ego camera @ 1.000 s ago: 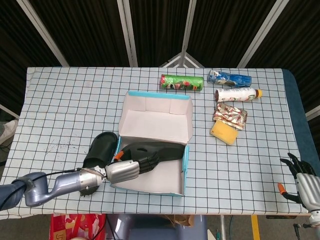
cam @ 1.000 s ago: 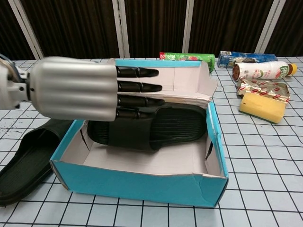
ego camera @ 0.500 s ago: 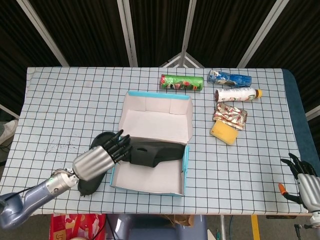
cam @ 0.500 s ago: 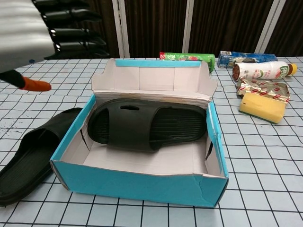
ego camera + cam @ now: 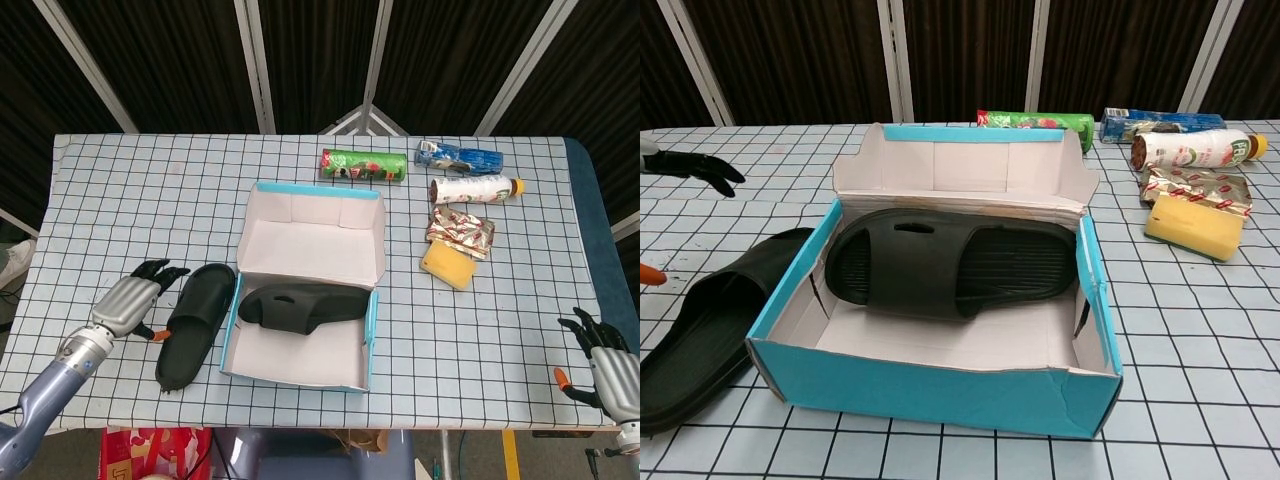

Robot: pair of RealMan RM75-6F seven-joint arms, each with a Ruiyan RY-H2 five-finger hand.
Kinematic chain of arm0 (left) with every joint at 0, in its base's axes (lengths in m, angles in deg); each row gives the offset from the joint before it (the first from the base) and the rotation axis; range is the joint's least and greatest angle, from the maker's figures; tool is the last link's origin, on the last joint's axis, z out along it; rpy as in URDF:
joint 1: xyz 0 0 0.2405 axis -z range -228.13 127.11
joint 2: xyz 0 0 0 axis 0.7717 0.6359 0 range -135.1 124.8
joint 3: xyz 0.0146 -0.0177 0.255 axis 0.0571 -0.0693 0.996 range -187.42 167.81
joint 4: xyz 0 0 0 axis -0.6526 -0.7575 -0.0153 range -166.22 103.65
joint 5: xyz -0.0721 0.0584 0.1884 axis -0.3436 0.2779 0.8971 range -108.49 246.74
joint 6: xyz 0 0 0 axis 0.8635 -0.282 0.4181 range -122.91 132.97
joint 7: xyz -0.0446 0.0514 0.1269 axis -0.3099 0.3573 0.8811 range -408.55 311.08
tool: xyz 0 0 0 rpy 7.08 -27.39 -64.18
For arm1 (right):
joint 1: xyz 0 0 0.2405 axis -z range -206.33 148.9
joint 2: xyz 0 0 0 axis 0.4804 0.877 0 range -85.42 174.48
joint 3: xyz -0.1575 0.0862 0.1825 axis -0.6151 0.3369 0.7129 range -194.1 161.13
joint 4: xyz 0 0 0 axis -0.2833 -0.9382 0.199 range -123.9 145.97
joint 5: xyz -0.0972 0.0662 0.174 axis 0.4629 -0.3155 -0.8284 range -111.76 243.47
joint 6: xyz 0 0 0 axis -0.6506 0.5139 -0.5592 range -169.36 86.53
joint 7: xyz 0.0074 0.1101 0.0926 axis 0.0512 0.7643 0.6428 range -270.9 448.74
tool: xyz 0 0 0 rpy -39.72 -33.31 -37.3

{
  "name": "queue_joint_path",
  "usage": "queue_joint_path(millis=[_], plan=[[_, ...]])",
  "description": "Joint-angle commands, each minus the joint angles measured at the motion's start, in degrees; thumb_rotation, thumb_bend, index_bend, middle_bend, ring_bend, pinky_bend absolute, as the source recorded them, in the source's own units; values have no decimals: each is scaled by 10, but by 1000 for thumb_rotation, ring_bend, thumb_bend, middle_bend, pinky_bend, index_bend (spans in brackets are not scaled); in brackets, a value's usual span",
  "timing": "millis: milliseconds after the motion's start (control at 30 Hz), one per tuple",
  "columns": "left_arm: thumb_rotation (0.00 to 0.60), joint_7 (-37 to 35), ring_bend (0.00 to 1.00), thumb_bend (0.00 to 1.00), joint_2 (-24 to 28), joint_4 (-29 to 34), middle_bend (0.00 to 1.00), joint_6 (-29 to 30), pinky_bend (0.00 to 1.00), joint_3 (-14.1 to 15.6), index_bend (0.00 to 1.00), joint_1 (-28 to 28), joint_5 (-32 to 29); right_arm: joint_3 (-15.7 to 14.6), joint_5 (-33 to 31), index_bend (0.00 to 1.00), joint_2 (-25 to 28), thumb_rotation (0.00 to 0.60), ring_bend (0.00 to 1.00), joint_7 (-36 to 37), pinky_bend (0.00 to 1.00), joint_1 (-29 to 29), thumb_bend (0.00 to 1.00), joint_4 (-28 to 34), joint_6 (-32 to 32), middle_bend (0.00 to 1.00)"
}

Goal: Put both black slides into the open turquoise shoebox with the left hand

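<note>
One black slide (image 5: 303, 304) lies inside the open turquoise shoebox (image 5: 372, 330), on its side against the back half of the box floor; the chest view shows its ribbed footbed (image 5: 1005, 262) and a small slot in the strap, details the head view flattens into a dark shape. The second black slide (image 5: 194, 322) lies on the checked counter (image 5: 140, 200) just beside the box's left wall, toe pointing toward the far edge.

The left hand (image 5: 130, 299) shows whole only in the head view: it hovers just left of the outer slide, near but apart from it, its dark fingers (image 5: 160, 270) spread and holding nothing. The chest view catches only those fingertips at its left border, plus an orange tip lower down.

The right hand (image 5: 603, 364) appears only in the head view, at the counter's near right corner, well apart from everything, fingers apart and empty.

Beyond the box, toward the far right, lie a green tube (image 5: 363, 165), a blue packet (image 5: 459, 156), a white bottle (image 5: 475, 189) on its side, a crumpled foil wrapper (image 5: 459, 232) and a yellow sponge (image 5: 447, 265). The chest view shows the sponge touching the wrapper's near edge.
</note>
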Motion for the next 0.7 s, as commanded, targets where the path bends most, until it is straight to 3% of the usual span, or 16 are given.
queue_joint_path(millis=[33,300,700], plan=[[600,1,0,155,-5,-13,135,-42,0,-15,100,21,-35,0,-2,187,0,600,128,-1,70,0,392,0,-1,52],[600,26,0,155,-47,-51,130,-69,0,-30,97,44,-60,0,-7,188,1,600,128,-3,70,-3,392,2,-8,52],[600,94,0,155,-107,-101,154,-96,0,-21,130,70,-94,-1,-9,187,3,600,128,-5,70,-4,392,4,-12,52]])
